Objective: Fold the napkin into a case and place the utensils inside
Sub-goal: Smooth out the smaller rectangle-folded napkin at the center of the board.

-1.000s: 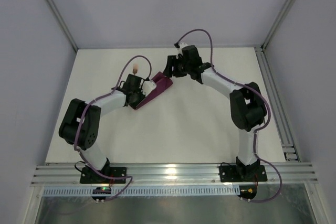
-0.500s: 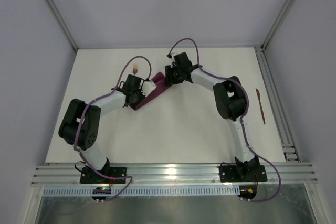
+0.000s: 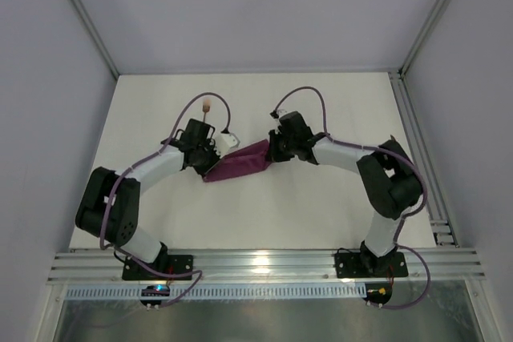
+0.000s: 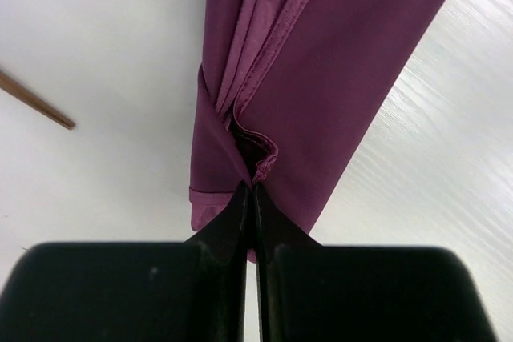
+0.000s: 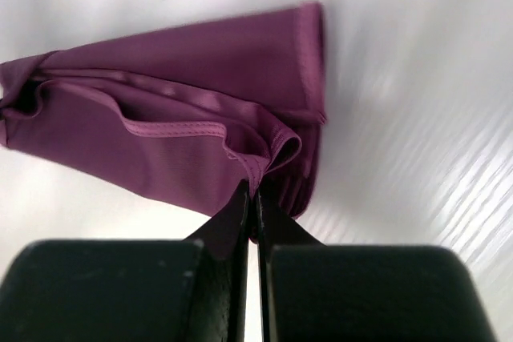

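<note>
The magenta-purple napkin point(image 3: 239, 163) is folded into a long narrow band lying across the middle of the table, and a gripper pinches each end. My left gripper point(image 3: 211, 166) is shut on the bunched hem at its left end point(image 4: 251, 187). My right gripper point(image 3: 270, 154) is shut on the layered hem at its right end point(image 5: 252, 190). In the right wrist view the napkin point(image 5: 160, 94) shows an open fold along its upper layer. One of the utensils, a fork point(image 3: 207, 106) with a pale head, lies behind the left arm. A thin brown handle point(image 4: 36, 102) shows in the left wrist view.
An aluminium rail point(image 3: 418, 150) runs along the table's right side, and a wider one point(image 3: 256, 262) crosses the near edge by the arm bases. Grey walls close in the left, right and back. The right arm's elbow point(image 3: 393, 178) juts toward the right rail.
My right gripper has shut on the napkin's right end. Both arms have drawn the napkin toward the near side and turned it from a diagonal to nearly level.
</note>
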You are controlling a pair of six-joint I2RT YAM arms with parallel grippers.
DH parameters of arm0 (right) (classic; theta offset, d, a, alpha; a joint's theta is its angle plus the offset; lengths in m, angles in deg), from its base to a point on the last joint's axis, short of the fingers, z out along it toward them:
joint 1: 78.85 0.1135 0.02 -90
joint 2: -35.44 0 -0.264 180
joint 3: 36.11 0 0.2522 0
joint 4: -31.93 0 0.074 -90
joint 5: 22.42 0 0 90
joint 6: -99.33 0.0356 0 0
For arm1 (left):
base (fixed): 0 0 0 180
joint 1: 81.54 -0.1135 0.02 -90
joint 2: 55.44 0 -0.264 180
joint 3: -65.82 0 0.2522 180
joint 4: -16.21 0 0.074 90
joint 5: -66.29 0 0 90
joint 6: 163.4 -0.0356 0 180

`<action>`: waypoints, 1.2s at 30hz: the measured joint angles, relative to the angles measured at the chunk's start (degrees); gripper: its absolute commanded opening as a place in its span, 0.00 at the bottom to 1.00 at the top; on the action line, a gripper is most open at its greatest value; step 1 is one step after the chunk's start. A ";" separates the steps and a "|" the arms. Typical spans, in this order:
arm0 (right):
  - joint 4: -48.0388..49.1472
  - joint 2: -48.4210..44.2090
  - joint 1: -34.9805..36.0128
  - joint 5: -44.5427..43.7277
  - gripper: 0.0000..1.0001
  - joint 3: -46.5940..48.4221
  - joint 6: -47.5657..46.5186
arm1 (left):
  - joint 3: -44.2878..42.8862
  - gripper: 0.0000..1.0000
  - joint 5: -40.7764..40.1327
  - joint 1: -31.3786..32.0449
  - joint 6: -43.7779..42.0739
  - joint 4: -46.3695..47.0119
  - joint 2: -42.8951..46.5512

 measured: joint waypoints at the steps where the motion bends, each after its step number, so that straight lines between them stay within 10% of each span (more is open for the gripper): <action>1: -0.74 -2.91 1.42 -1.09 0.03 -2.01 0.20 | 0.33 0.00 0.98 0.09 -0.61 -1.31 0.98; 11: -4.44 -16.20 6.47 -2.51 0.07 -9.31 2.62 | 1.95 0.00 4.13 0.26 -5.66 -7.04 2.36; 29: 3.26 1.29 -2.19 3.91 0.07 -2.58 3.10 | 1.92 0.00 2.67 0.72 -10.23 -3.85 -0.79; 32: 4.90 -0.50 -1.68 3.41 0.39 -5.07 0.90 | 1.92 0.00 2.45 0.72 -10.36 -3.74 -0.81; 36: 4.00 -2.82 -1.01 1.70 0.47 -5.25 -3.15 | 1.92 0.00 2.40 0.72 -10.40 -3.69 -0.85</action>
